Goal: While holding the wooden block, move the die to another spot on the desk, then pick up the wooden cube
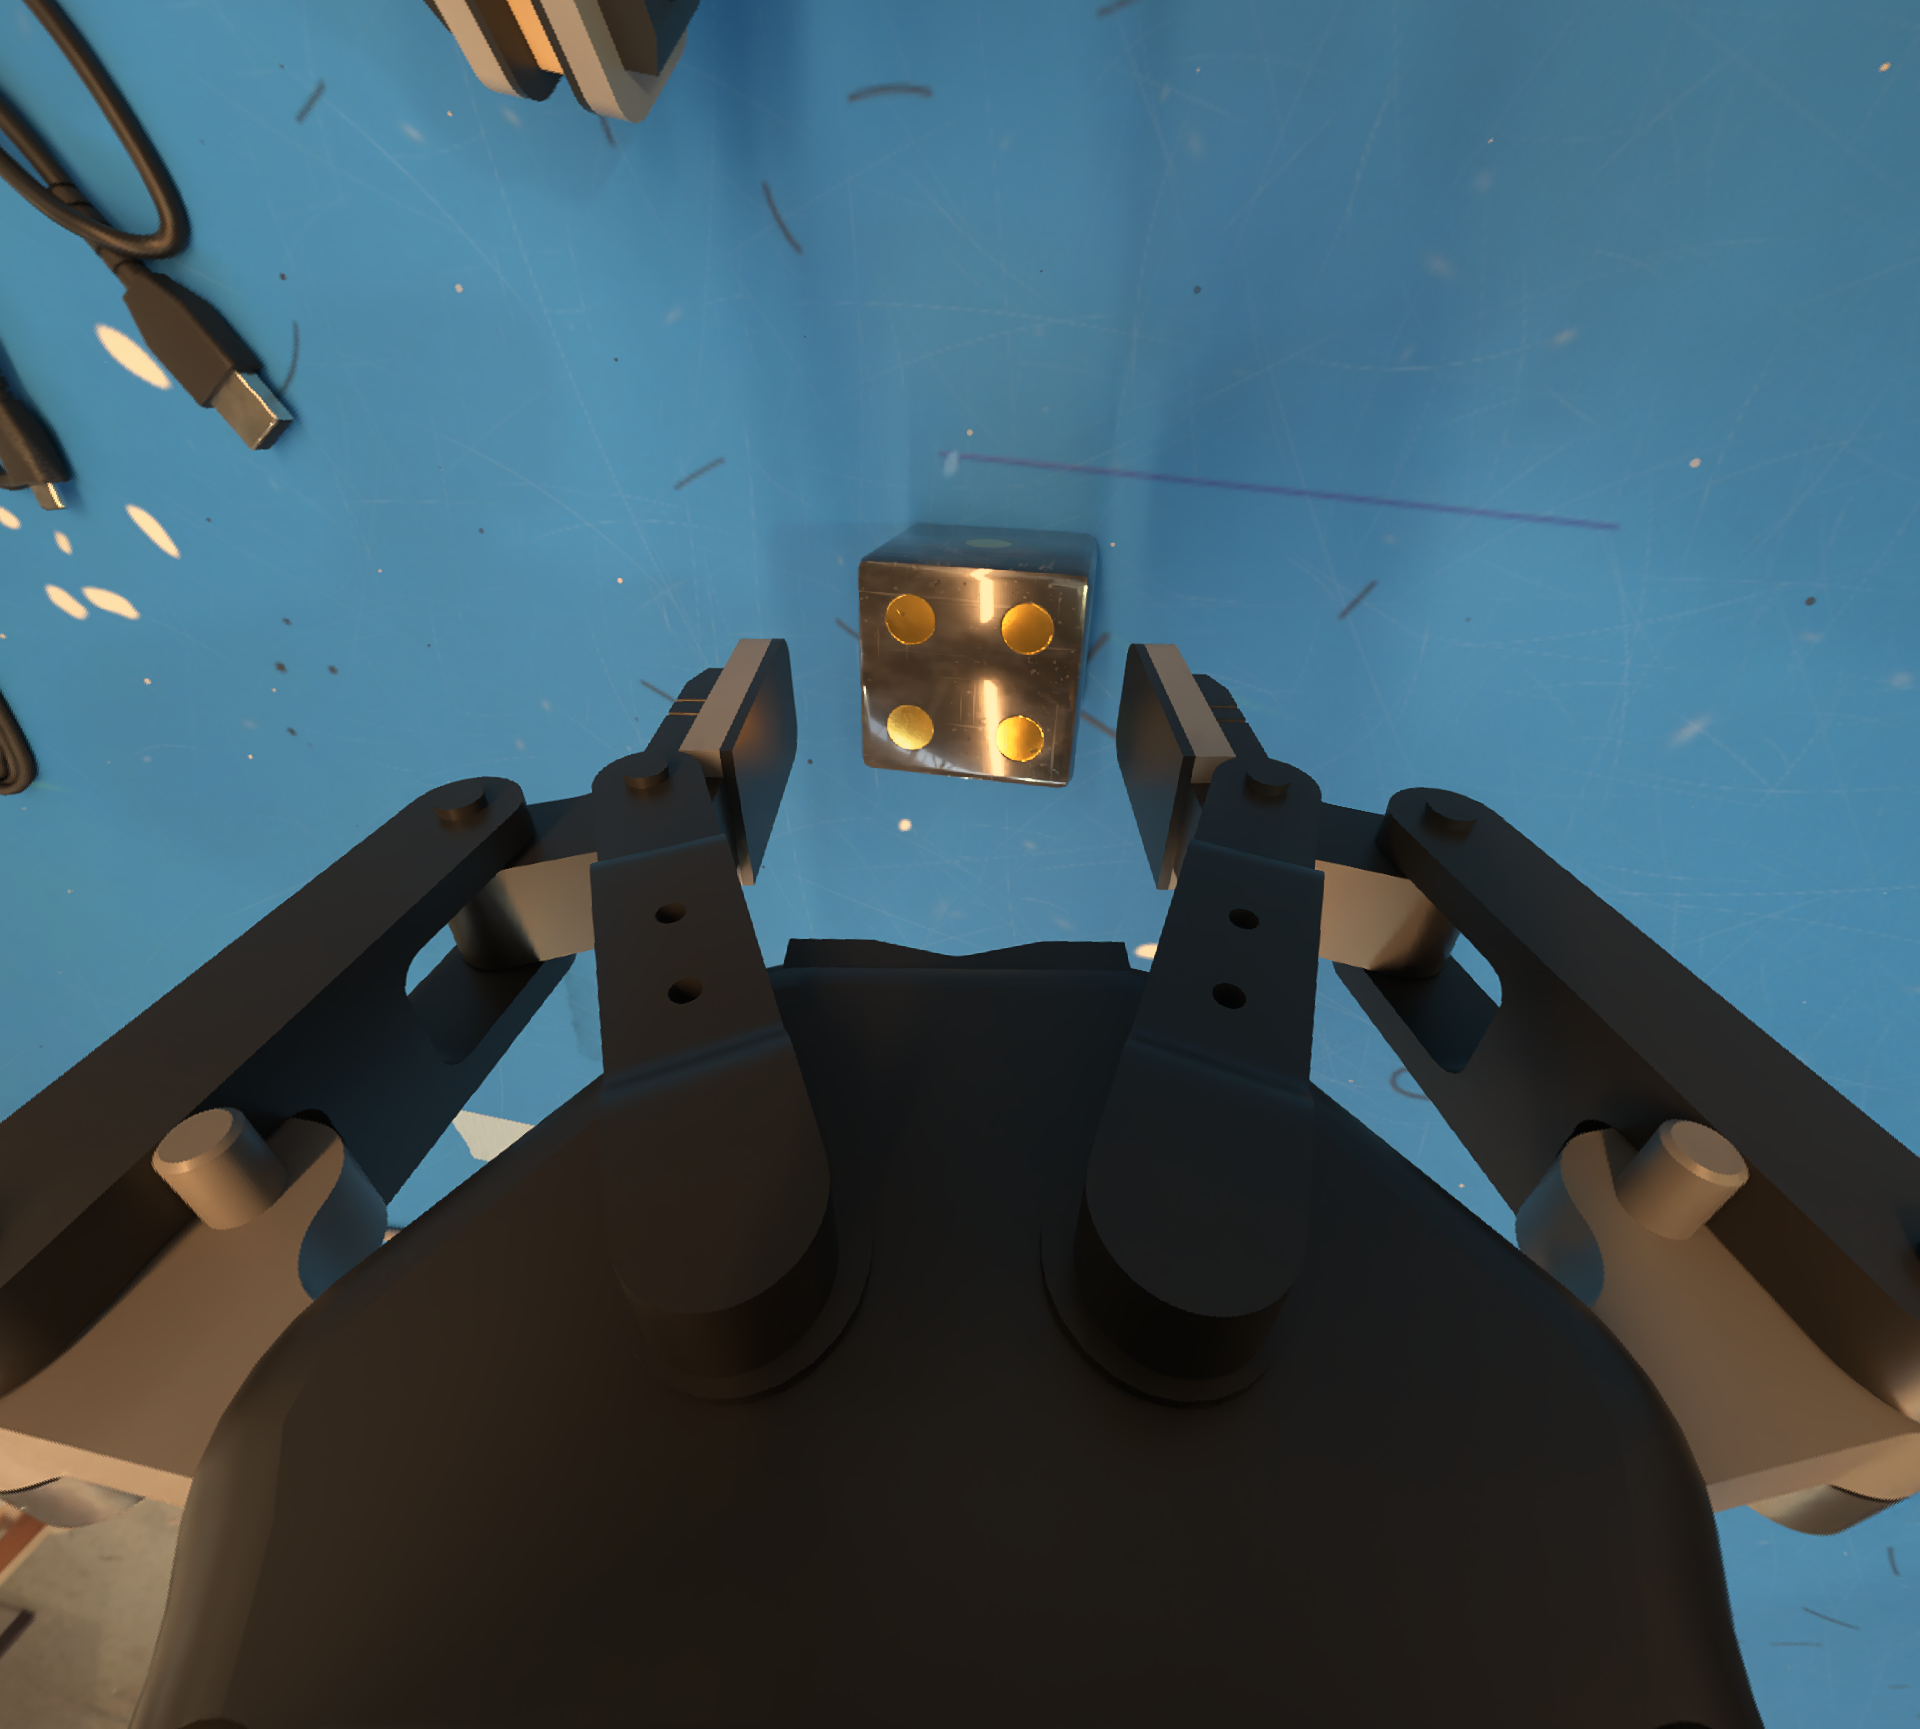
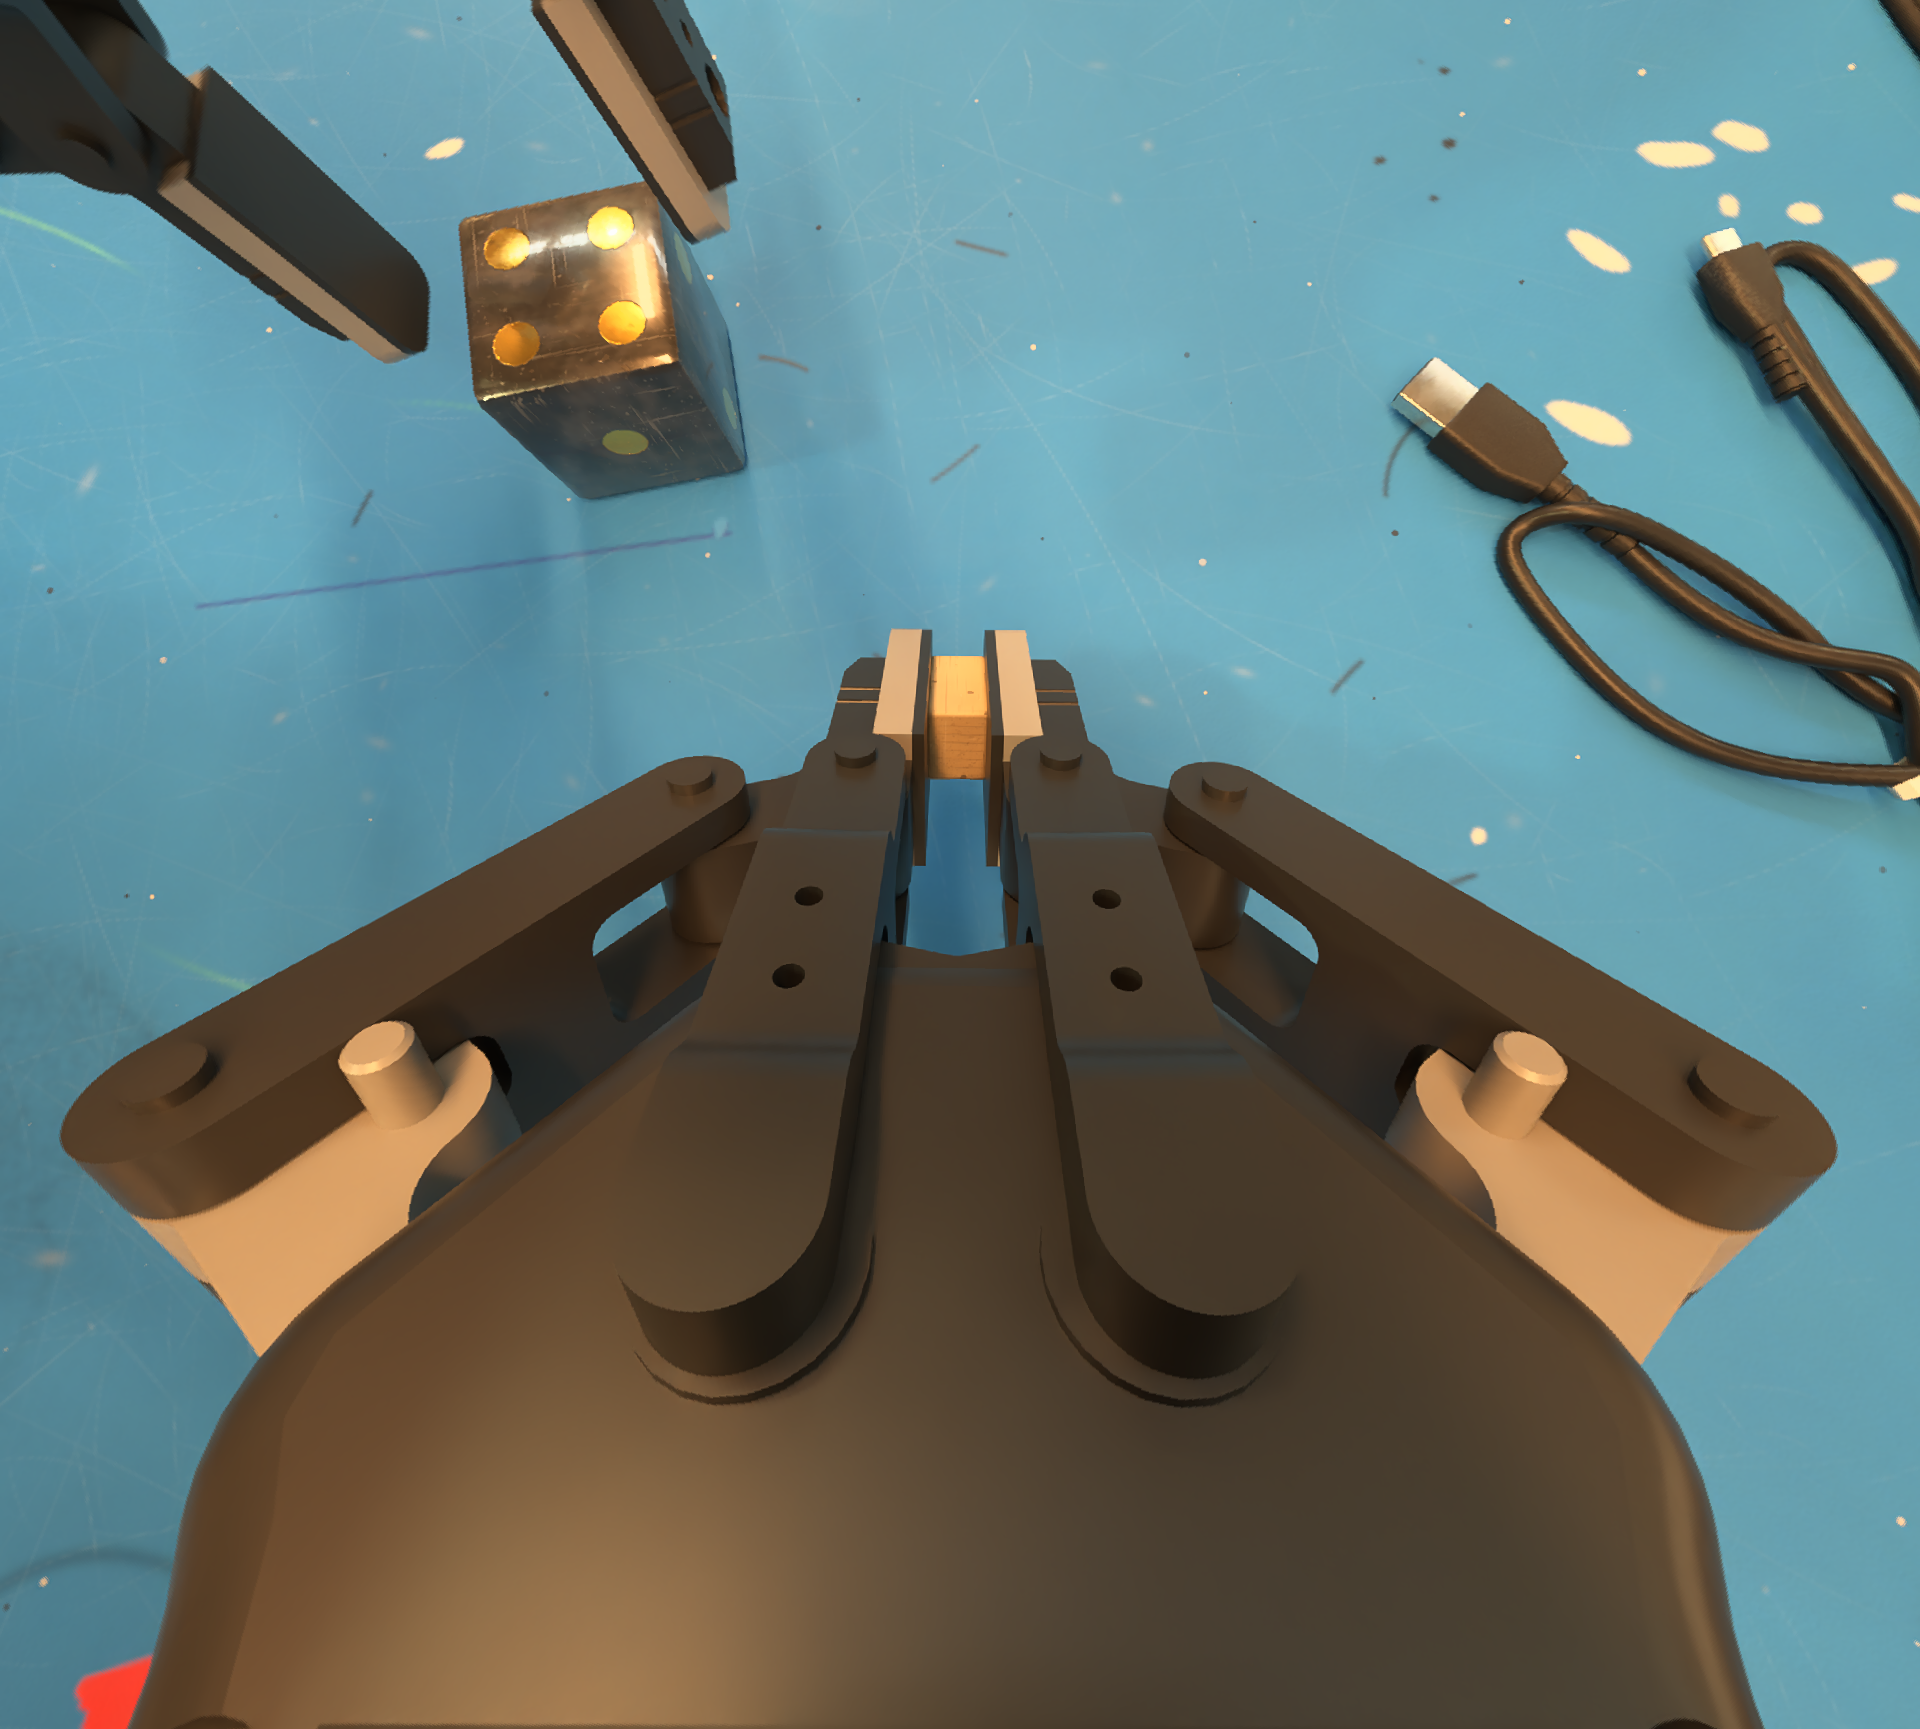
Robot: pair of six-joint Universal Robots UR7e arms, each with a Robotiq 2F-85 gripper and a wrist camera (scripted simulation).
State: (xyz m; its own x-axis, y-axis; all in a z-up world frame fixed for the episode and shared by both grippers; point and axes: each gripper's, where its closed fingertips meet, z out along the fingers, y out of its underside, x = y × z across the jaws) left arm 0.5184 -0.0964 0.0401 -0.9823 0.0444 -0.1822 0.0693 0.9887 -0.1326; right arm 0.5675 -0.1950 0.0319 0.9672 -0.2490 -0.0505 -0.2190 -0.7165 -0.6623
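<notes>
Right wrist view: wooden block [image 2: 957,715] in right hand [image 2: 957,692].

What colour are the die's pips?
Golden yellow on the dark die; clearest in the left wrist view.

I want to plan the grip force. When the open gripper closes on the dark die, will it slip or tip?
The die looks glossy, with bright reflections, so it may be somewhat slippery. Its flat, parallel sides should suit the left gripper. Sitting flat on the desk, it probably slides, not rolls.
</notes>
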